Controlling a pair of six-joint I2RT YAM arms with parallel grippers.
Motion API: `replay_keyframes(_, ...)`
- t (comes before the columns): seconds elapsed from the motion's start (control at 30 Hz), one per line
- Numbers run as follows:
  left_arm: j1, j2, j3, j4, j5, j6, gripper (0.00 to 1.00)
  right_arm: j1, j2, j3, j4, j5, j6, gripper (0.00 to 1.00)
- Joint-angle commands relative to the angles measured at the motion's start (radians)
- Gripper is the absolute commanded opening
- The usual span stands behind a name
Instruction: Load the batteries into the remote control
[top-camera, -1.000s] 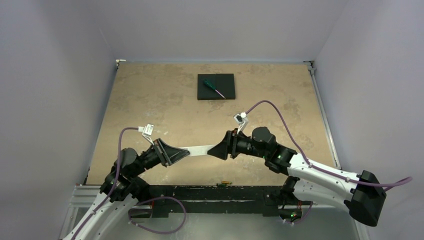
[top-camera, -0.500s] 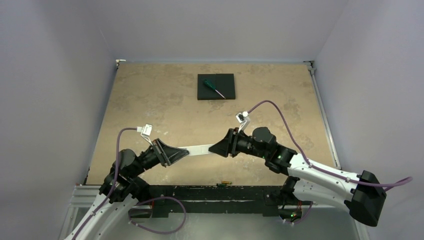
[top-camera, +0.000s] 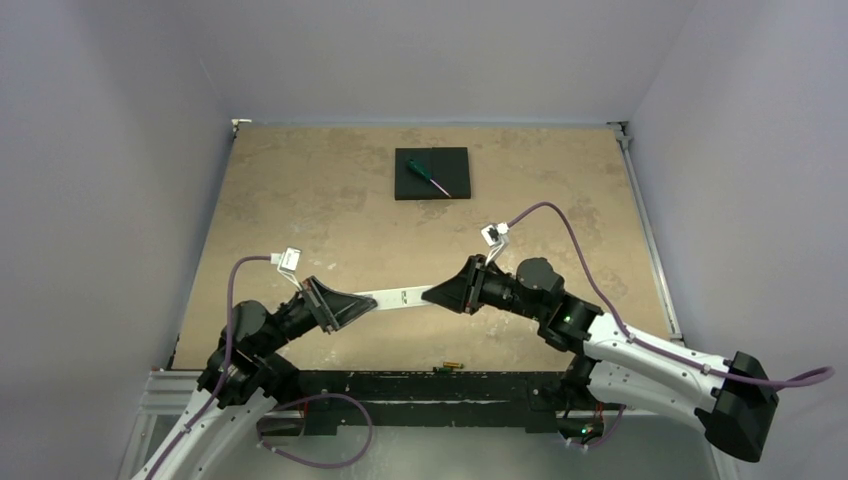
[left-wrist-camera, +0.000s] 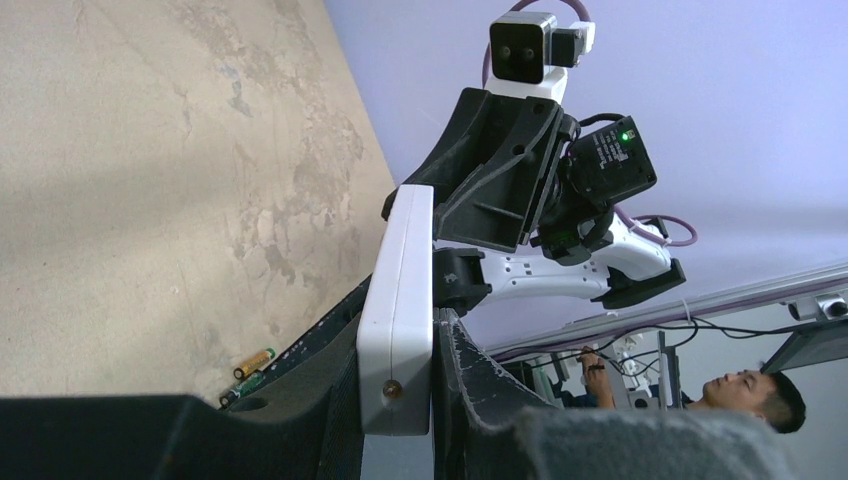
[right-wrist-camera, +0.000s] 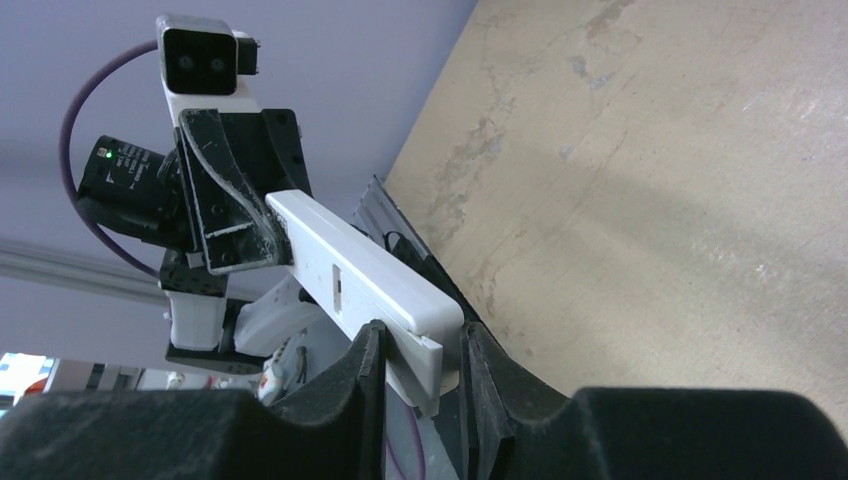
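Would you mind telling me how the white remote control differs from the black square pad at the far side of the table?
The remote control is white, long and slim; the pad is black and nearly square. The remote control is held off the table between the left gripper and right gripper; the pad lies flat on it, with a screwdriver on top. Both are flat with straight edges.

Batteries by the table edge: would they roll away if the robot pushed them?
Probably yes: the batteries are slim cylinders lying on their sides, so a sideways push likely rolls them. They lie by the table edge, so they might drop off.
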Motion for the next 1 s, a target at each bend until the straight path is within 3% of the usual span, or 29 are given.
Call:
replay_keyframes(0.0,-0.002,0.006,-0.013,0.005,-0.007,0.0,0.0,0.013,-0.022,-0.005,0.022,0.021,-0.018,0.13)
replay_keyframes(0.63,-0.002,0.036,-0.01,0.007,-0.022,0.009,0.0,0.013,-0.138,-0.049,-0.062,0.038,-0.062,0.04)
replay_keyframes(0.8,-0.002,0.053,-0.013,0.029,-0.015,0.008,0.0,0.013,-0.142,-0.047,-0.086,0.038,-0.074,0.07)
replay_keyframes(0.97,-0.003,0.073,-0.019,0.047,-0.006,0.008,0.0,0.013,-0.142,-0.047,-0.096,0.044,-0.075,0.17)
